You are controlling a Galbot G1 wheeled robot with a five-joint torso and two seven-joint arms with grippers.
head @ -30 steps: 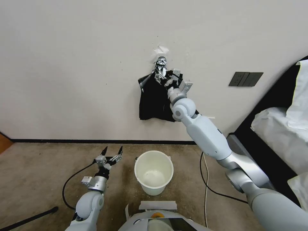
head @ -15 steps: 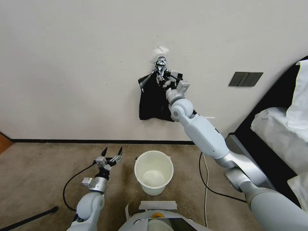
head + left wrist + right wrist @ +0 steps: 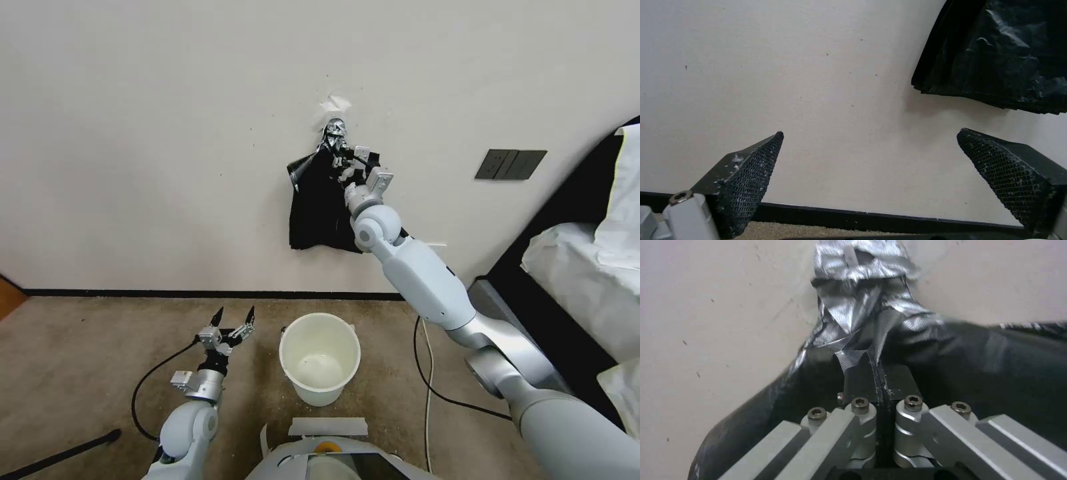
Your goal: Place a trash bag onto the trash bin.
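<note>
Fingers (image 3: 862,380) of the right gripper (image 3: 345,162) pinch black plastic just below the shiny knot (image 3: 334,131) on the wall, arm stretched up. Far below it, left gripper (image 3: 232,323) gapes beside the trash bin (image 3: 319,358).

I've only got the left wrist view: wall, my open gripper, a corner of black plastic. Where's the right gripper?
Observer: The right gripper is raised to the wall, just below the shiny knot of the bunch of black bags.
Operator: Has it got hold of anything?
Observer: The right wrist view shows it shut, with black plastic pinched between its fingers. I cannot tell whether that is a single bag.
Operator: And the bin?
Observer: The trash bin stands on the floor just to the right of the left gripper, with no bag in it.
</note>
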